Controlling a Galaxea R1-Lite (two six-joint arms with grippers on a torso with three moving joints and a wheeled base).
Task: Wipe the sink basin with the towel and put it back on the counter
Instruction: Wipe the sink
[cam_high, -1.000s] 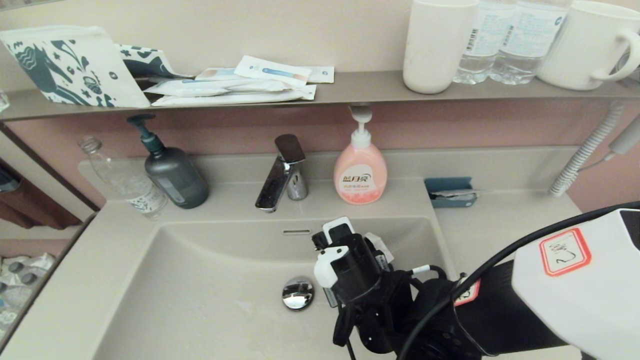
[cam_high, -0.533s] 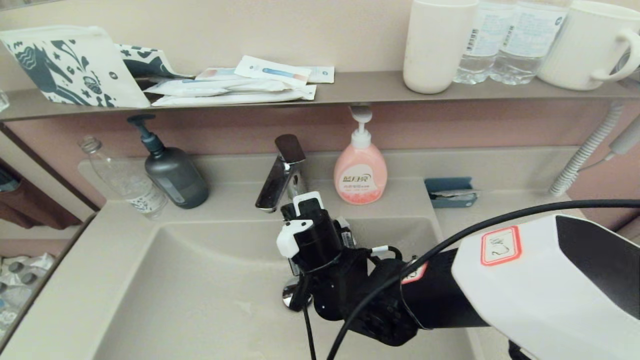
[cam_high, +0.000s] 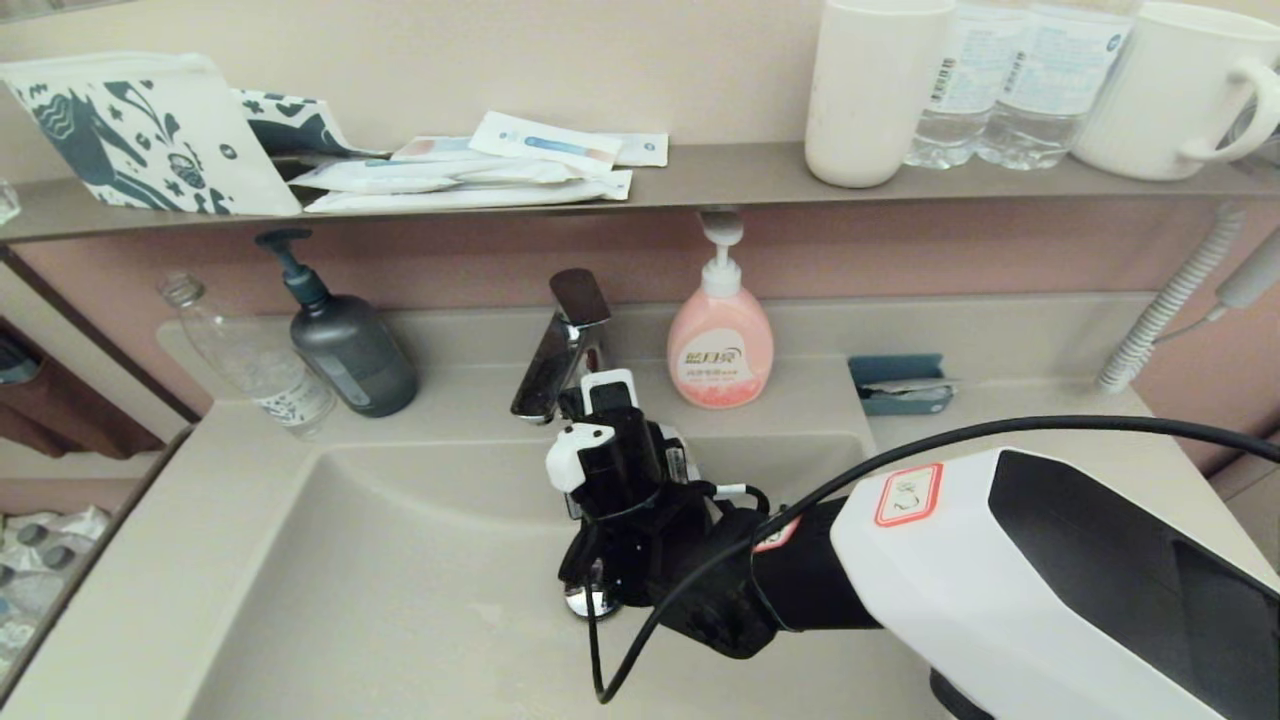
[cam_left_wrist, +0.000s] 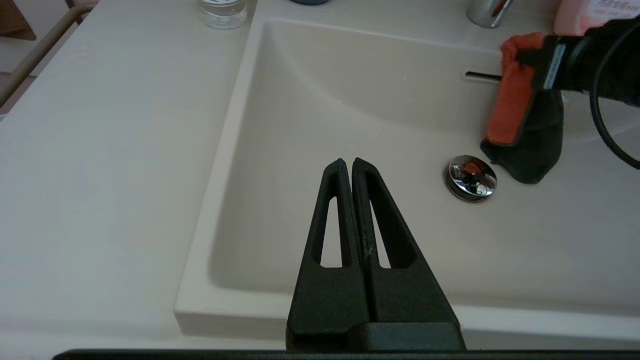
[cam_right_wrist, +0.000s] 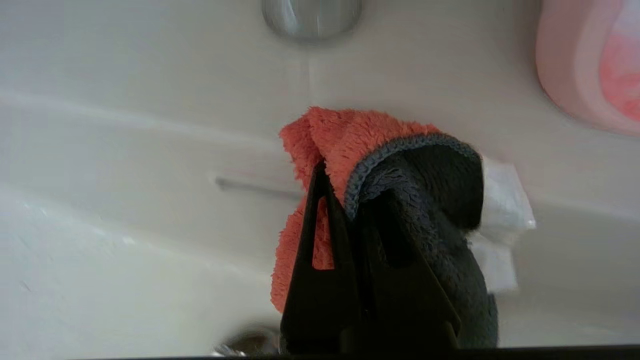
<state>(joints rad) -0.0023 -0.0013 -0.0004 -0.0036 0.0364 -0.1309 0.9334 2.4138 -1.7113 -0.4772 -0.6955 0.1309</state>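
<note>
The beige sink basin (cam_high: 400, 560) fills the middle, and its chrome drain plug (cam_high: 590, 601) peeks out below my right arm. My right gripper (cam_high: 612, 462) hangs over the back of the basin just in front of the faucet, shut on the towel (cam_right_wrist: 360, 135). The towel (cam_left_wrist: 515, 100) droops from it, red-orange face on one side and dark grey on the other, and its lower end hangs beside the drain plug (cam_left_wrist: 470, 178). The head view hides the towel behind the gripper. My left gripper (cam_left_wrist: 347, 162) hovers over the basin's front edge, shut and empty. The counter (cam_high: 1000, 450) runs on both sides.
Behind the basin stand the faucet (cam_high: 565, 345), a pink soap bottle (cam_high: 720, 345), a dark pump bottle (cam_high: 345, 345) and a clear bottle (cam_high: 250, 360). A blue tray (cam_high: 900, 385) lies on the right counter. The shelf (cam_high: 700, 180) above carries cups, bottles, packets and a patterned pouch.
My right arm has swung left and toward the back of the basin with the towel, from right of the drain plug to in front of the faucet.
</note>
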